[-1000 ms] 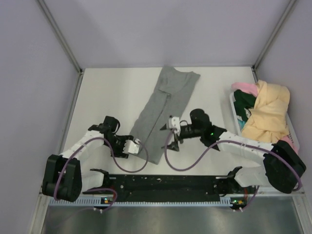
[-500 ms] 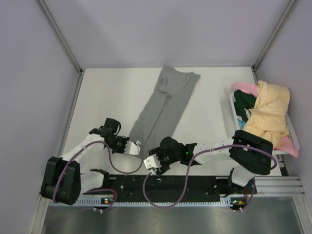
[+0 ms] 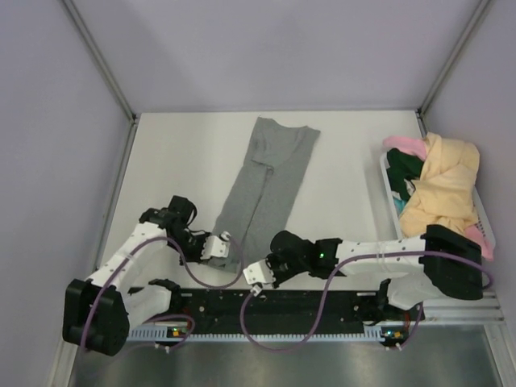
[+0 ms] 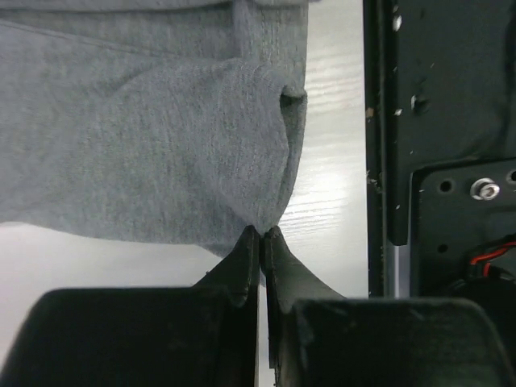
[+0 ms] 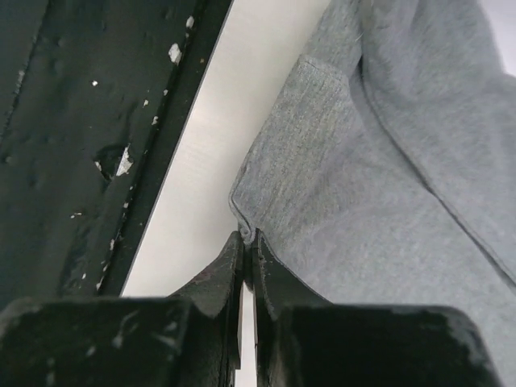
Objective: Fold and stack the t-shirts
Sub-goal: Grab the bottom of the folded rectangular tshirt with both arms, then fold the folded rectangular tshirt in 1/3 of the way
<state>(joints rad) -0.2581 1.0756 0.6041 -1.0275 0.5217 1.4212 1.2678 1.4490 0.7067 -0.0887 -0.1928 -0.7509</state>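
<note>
A heather grey t-shirt [image 3: 270, 177], folded into a long strip, lies across the middle of the table with its near end by the arms. My left gripper [image 3: 228, 244] is shut on the left corner of that near end; the left wrist view shows its tips [image 4: 262, 234] pinching the grey t-shirt's [image 4: 145, 137] edge. My right gripper [image 3: 250, 268] is shut on the right corner, and its tips [image 5: 248, 238] clamp a small curl of the grey t-shirt's [image 5: 387, 161] hem. Pale yellow [image 3: 439, 181], pink [image 3: 405, 145] and dark green [image 3: 403, 171] t-shirts lie bundled at the right.
The bundled shirts sit in a white basket [image 3: 387, 189] at the table's right edge. The black base rail [image 3: 274, 302] runs along the near edge, close to both grippers. Pale lilac walls enclose the table on the left, back and right.
My right arm swung from the middle of the shirt down to its near right corner. Both grippers went from open to shut on the hem. The shirt has shifted slightly left.
</note>
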